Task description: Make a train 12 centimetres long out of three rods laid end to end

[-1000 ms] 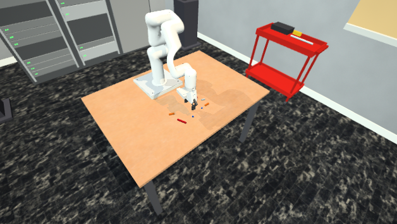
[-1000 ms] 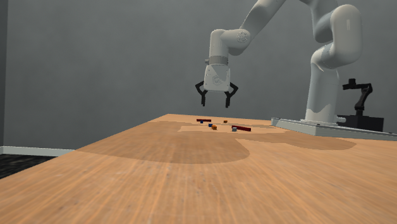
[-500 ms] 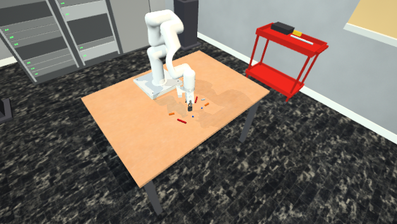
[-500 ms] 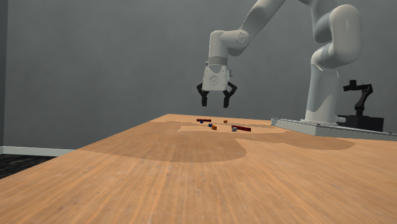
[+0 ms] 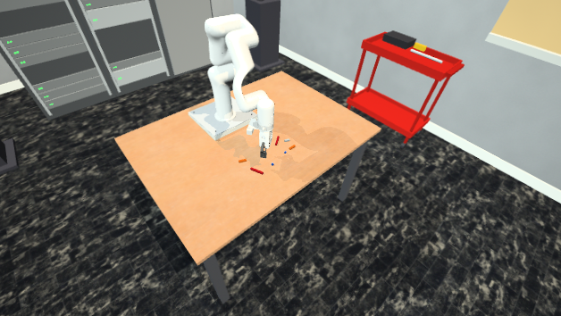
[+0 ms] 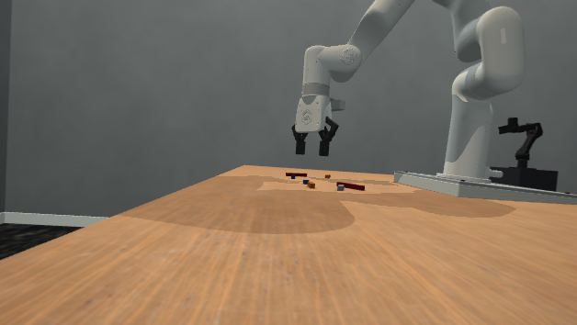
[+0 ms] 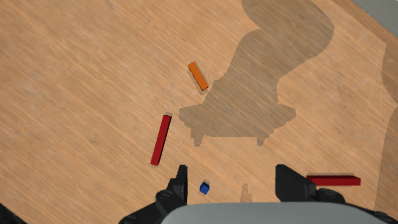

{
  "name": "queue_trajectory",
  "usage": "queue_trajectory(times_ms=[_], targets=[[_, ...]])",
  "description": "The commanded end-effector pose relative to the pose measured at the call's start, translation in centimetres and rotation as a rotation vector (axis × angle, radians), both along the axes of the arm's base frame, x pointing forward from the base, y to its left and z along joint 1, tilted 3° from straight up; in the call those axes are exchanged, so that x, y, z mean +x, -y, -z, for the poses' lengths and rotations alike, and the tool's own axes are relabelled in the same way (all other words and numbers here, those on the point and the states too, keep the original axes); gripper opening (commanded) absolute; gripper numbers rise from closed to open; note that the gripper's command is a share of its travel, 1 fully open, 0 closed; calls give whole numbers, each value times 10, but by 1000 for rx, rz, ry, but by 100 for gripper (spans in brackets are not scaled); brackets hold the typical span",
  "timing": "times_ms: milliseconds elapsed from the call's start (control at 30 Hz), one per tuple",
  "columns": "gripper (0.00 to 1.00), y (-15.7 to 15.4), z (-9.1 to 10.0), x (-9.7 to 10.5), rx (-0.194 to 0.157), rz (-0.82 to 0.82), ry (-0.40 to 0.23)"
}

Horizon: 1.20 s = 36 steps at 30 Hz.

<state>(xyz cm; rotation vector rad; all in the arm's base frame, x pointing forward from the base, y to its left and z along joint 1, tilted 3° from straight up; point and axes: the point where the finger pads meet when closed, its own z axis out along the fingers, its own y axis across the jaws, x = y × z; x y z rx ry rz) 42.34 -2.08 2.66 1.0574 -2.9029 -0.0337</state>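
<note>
The gripper (image 5: 263, 155) (image 6: 311, 150) (image 7: 231, 179), wide open and empty, could nudge the blue rod (image 5: 272, 164) (image 6: 293, 177) (image 7: 204, 188) (near one red rod (image 5: 256, 170) (image 6: 296, 174) (image 7: 161, 140)) if lowered off-centre

The top view is taken from high above the counter (image 5: 179, 187) (image 6: 285, 271) (image 7: 100, 65), facing obliquely down, far enough back to take in the whole counter top and the floor. The exterior view is taken from just above the counter's surface, at close range, facing nearly level across it toward a grey wall (image 6: 161, 92). The wrist view looks down from beside the hand (image 5: 263, 152) (image 6: 312, 149) (image 7: 231, 182), nearest to the counter. The top and exterior views share the arm (image 5: 241, 49) (image 6: 469, 133).
</note>
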Motion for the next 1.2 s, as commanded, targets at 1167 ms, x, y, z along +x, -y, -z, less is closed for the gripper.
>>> queue_trajectory(times_ms=[1167], targets=[[100, 16, -1, 2, -34, 662, 1]])
